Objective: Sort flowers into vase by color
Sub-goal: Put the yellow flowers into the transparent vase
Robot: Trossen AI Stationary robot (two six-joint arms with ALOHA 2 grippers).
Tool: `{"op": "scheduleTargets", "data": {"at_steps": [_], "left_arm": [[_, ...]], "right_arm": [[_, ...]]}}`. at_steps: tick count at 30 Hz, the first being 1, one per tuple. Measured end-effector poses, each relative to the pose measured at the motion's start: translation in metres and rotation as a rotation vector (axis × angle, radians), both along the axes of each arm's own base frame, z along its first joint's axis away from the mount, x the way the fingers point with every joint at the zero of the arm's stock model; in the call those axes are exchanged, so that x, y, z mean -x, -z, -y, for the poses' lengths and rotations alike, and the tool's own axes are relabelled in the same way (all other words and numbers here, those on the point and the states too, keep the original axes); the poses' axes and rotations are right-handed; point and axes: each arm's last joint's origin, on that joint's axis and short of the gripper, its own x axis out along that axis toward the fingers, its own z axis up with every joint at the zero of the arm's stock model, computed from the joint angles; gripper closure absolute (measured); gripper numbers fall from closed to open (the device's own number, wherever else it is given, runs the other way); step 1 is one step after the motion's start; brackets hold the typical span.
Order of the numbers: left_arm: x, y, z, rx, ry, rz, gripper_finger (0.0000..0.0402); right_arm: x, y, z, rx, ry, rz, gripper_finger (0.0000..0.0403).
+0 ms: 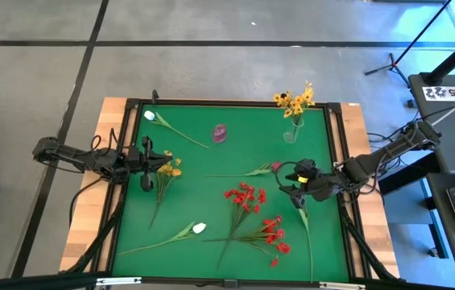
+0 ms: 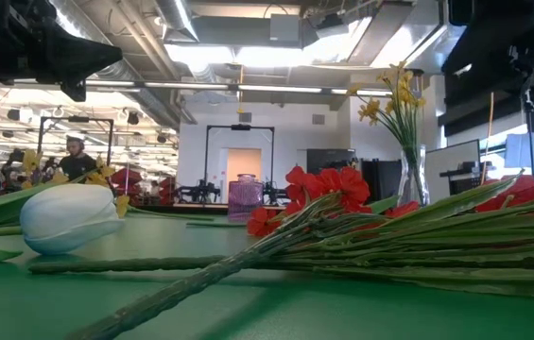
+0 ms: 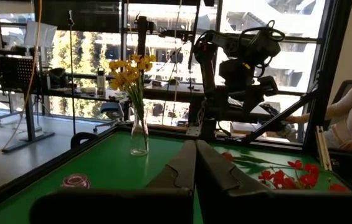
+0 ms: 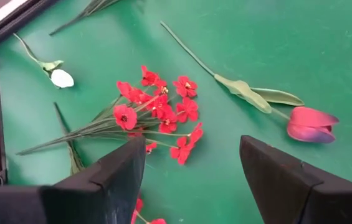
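Green matting bears no legible writing; left gripper point(image 1: 146, 155) pressed together, right gripper point(image 1: 298, 196) spread above a pink tulip point(image 4: 311, 124).

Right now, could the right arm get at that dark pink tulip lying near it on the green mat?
Probably yes. The right hand hangs open above the mat, and the pink tulip lies flat just ahead of it with bare green around it; the red blossom spray lies apart.
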Motion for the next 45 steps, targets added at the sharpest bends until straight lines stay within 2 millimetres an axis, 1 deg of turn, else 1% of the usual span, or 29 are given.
{"op": "scheduleTargets", "data": {"at_steps": [3, 7, 12, 16, 21, 23, 28, 35, 41, 45], "left_arm": [[0.000, 0.000, 0.000, 0.056, 0.008, 0.017, 0.0401], [0.000, -0.002, 0.000, 0.078, 0.012, 0.036, 0.0401], [0.000, -0.002, 0.000, 0.281, 0.043, 0.079, 0.0401], [0.000, -0.001, 0.000, 0.292, 0.045, 0.073, 0.0401], [0.000, 0.003, 0.000, 0.301, 0.030, 0.009, 0.0401], [0.000, 0.000, -0.001, 0.322, -0.002, -0.021, 0.0401], [0.006, -0.012, -0.005, 0.378, -0.147, -0.119, 0.0401], [0.011, -0.031, -0.006, 0.529, -0.204, -0.272, 0.0401], [0.006, -0.030, -0.009, 0.583, -0.344, -0.464, 0.0401], [-0.005, -0.032, -0.011, 0.602, -0.379, -0.593, 0.0401]], "right_arm": [[-0.001, 0.002, -0.001, 0.014, -0.007, -0.009, 0.0143], [-0.003, 0.005, -0.002, 0.022, -0.008, -0.026, 0.0143], [-0.007, 0.009, -0.004, 0.036, -0.011, -0.047, 0.0143], [-0.010, 0.013, -0.006, 0.039, -0.013, -0.056, 0.0143], [-0.013, 0.015, -0.007, 0.039, -0.017, -0.066, 0.0143], [-0.013, 0.015, -0.008, 0.029, -0.026, -0.072, 0.0143], [-0.012, 0.016, -0.008, 0.034, -0.046, -0.080, 0.0143], [-0.013, 0.016, -0.007, 0.049, -0.038, -0.075, 0.0143], [-0.013, 0.016, -0.007, 0.064, -0.050, -0.078, 0.0143], [-0.013, 0.016, -0.007, 0.068, -0.054, -0.078, 0.0143]]}}
